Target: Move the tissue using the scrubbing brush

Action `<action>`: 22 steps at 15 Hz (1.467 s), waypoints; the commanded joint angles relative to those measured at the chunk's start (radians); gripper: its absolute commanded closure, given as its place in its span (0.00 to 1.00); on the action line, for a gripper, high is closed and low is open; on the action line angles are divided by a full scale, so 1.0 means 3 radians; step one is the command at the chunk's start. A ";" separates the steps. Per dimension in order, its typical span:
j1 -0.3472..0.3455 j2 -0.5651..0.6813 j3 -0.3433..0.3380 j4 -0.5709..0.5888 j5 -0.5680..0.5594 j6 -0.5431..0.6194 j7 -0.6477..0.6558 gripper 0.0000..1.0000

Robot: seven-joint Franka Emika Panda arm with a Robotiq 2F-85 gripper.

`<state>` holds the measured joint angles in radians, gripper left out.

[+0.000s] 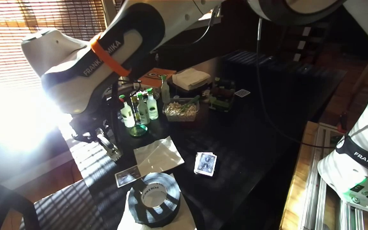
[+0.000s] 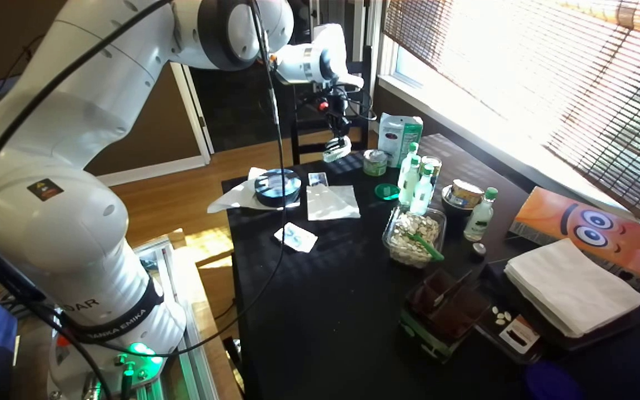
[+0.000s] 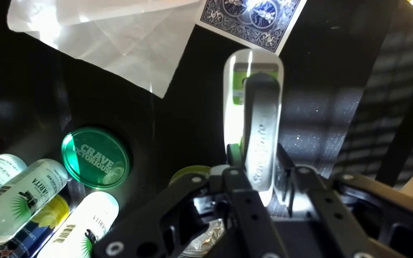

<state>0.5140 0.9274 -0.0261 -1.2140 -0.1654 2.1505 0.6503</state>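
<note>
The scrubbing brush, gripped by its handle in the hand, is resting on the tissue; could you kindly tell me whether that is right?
Not quite: in an exterior view, the scrubbing brush is held up in the air, apart from the tissue, rather than resting on it. The brush is indeed gripped by its handle in the hand.

This looks like a home's dining area. In an exterior view, brown woven-slat blinds [image 2: 592,91] hang over a sunlit white-framed window [image 2: 407,65] at right, a black open-backed chair [image 2: 294,134] stands at the far end of a black table [image 2: 325,316], and warm brown plank flooring [image 2: 186,194] shows at left. Along the table's right side (groceries, mostly) are pale green-capped bottles [image 2: 479,218], an orange cardboard box with a cartoon face [image 2: 567,219] and a stack of white napkins [image 2: 573,283].
</note>
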 commanded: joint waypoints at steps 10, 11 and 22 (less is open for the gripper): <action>-0.0334 0.0637 0.0225 0.1200 0.0238 -0.0317 -0.0483 0.94; -0.0319 0.0709 0.0235 0.1326 0.0236 -0.0389 -0.0467 0.94; -0.0187 0.1314 0.0287 0.2042 0.0337 -0.0563 -0.0599 0.94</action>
<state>0.4539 1.2577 0.0604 -0.7102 -0.0984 2.0356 0.5022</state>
